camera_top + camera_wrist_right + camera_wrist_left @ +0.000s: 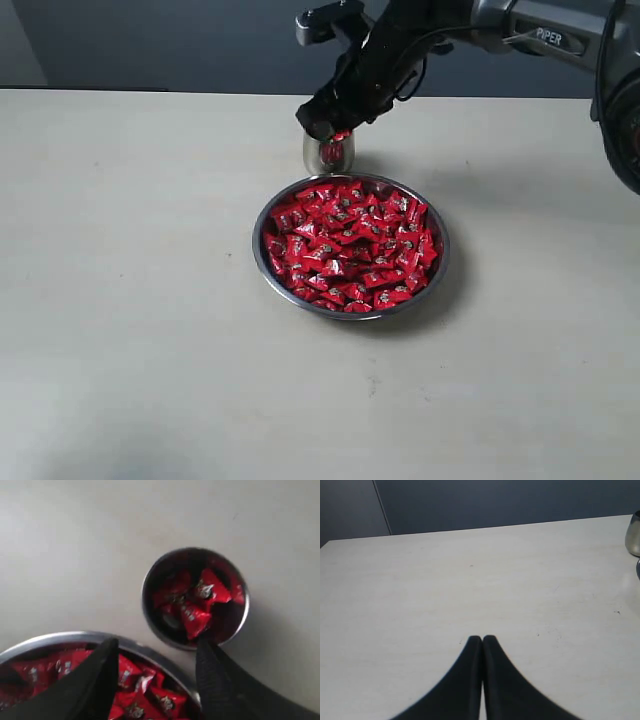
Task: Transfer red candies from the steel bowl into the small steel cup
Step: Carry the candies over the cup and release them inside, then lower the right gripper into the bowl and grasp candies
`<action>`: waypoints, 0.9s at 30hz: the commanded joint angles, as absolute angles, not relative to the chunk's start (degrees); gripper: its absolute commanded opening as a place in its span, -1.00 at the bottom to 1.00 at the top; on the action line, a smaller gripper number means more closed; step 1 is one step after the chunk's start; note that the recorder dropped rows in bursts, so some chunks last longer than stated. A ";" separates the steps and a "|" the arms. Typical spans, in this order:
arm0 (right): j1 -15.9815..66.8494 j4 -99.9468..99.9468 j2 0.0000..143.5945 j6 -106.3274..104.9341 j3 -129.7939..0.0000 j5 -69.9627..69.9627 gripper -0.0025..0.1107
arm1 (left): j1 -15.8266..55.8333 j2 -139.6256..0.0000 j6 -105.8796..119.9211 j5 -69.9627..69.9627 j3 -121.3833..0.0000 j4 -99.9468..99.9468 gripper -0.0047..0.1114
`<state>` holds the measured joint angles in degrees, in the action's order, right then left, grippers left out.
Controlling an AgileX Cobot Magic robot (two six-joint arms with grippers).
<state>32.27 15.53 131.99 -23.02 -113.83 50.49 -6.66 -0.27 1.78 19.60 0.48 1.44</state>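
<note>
The steel bowl (pixel 262 245) sits mid-table, heaped with red candies (pixel 350 245). Just behind it stands the small steel cup (pixel 318 155), and in the right wrist view this cup (pixel 148 580) holds a few red candies (pixel 197 605). My right gripper (pixel 325 128) hangs just above the cup's mouth. Its fingers (pixel 212 675) are spread apart and open, with nothing between them, over the bowl's rim (pixel 60 640) and the cup's edge. My left gripper (pixel 482 639) is shut and empty over bare table. From there the cup (pixel 633 535) shows only at the frame's edge.
The pale tabletop (pixel 130 300) stretches wide on every side of the bowl. A dark wall (pixel 150 40) runs behind the far table edge. The right arm (pixel 540 35) reaches in from the upper right.
</note>
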 commanded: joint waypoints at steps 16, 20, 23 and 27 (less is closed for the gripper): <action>39.02 16.61 131.53 -25.54 -111.95 60.26 -0.12 | -6.20 0.00 1.68 19.30 0.00 1.55 -0.91; 39.14 17.39 131.53 -25.54 -107.28 56.42 -0.12 | -6.20 0.00 1.68 19.30 0.00 1.55 -0.91; 39.80 17.74 131.53 -25.54 -104.93 52.20 -0.12 | -6.20 0.00 1.68 19.30 0.00 1.55 -0.91; 40.18 18.85 131.64 -25.54 -104.65 49.15 -0.12 | -6.20 0.00 1.68 19.30 0.00 1.55 -0.91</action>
<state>39.86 17.58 131.99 -25.19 -105.05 51.97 -6.66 -0.27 1.78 19.60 0.48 1.44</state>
